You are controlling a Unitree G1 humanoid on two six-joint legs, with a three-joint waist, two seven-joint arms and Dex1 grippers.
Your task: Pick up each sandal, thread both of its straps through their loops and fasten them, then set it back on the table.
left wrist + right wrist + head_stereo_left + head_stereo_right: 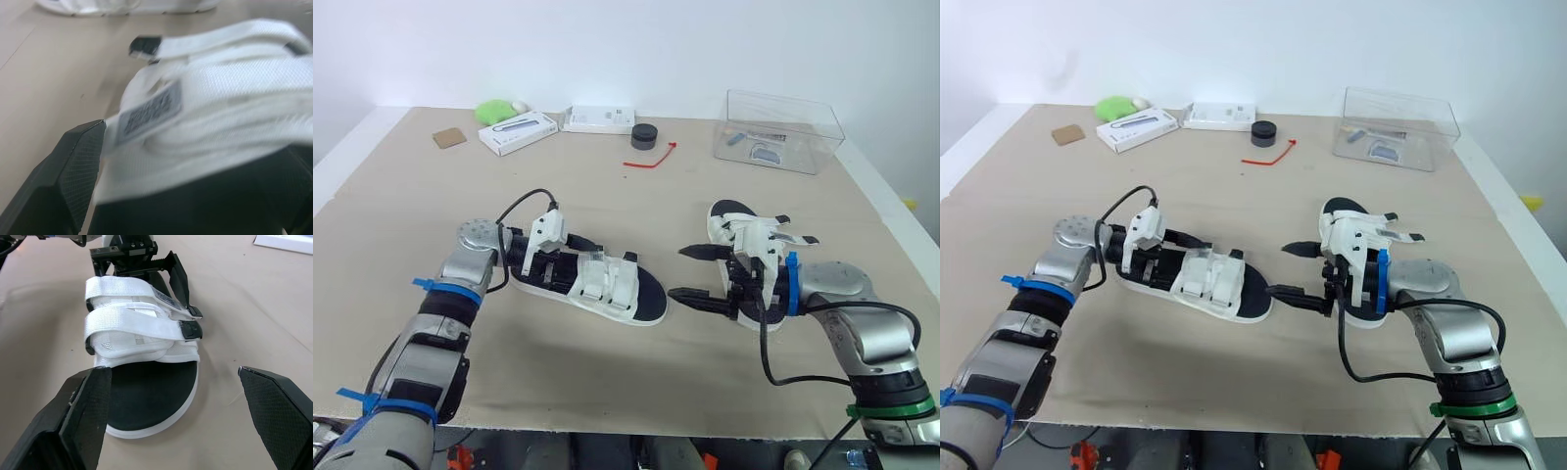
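Step in hand: finishing the first sandal; second not yet started.

- Left sandal [607, 284] lies flat on the table [607, 186], centre-left. The right wrist view shows both of its straps [129, 316] drawn across the upper and through their black loops. Judged fastened.
- Left gripper [563, 262] is at the heel end, with one finger outside the sandal's side and the other inside, under the upper. One finger [73, 176] presses the white upper, so it appears to be taking hold of the sandal.
- Right gripper [690, 274] is between the two sandals, pointing at the toe of the left one. Its jaws are spread wide with nothing in them.
- Right sandal [726, 220] lies on the table partly under the right wrist. Its strap ends [795, 235] stick out sideways. Judged unfastened.

Next move, as I read it: the left gripper closes on the left sandal and shifts it. Then the right sandal must be lifted and steadied so each loose strap end can be fed through its loop. That needs a firm hold on the sole and a fine pinch on the strap tip.
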